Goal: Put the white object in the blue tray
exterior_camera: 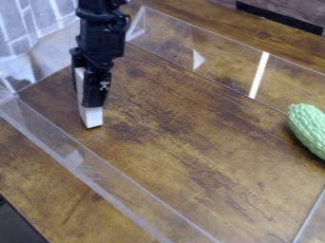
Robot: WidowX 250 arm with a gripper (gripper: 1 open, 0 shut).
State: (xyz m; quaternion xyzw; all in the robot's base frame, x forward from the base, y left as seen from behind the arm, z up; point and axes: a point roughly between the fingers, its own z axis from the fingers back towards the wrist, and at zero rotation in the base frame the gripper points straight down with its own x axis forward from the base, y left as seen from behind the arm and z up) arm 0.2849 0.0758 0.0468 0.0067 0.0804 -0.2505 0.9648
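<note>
1. White object (90, 116) is a small plain block, and it stands up tall near the left edge of the desk (178, 123).
2. Its top end is pinched between the fingers of the black hand (91, 95), so the hand is squeezed tight around the white object.
3. The hand points straight down, and the dark arm (101, 33) goes up from it and out past the top of the picture.
4. The bottom end of the white object is very low over the wood, but I cannot tell if it touches the wood or hangs just above it.
5. The desk is dark brown wood with worn, lighter streaks in it.
6. Low see-through walls (76, 157) stand on the desk and make a clear fence around the middle part.
7. The white object is inside that fence, close to the clear wall that runs along the left and front sides.
8. A bumpy green vegetable (309, 128) lies at the right edge of the desk, well apart from the hand and the white object.
9. The green vegetable lies on its side, and part of it runs out of the picture on the right.
10. A pale tiled wall (32, 24) shows at the far left corner, behind the arm.
</note>
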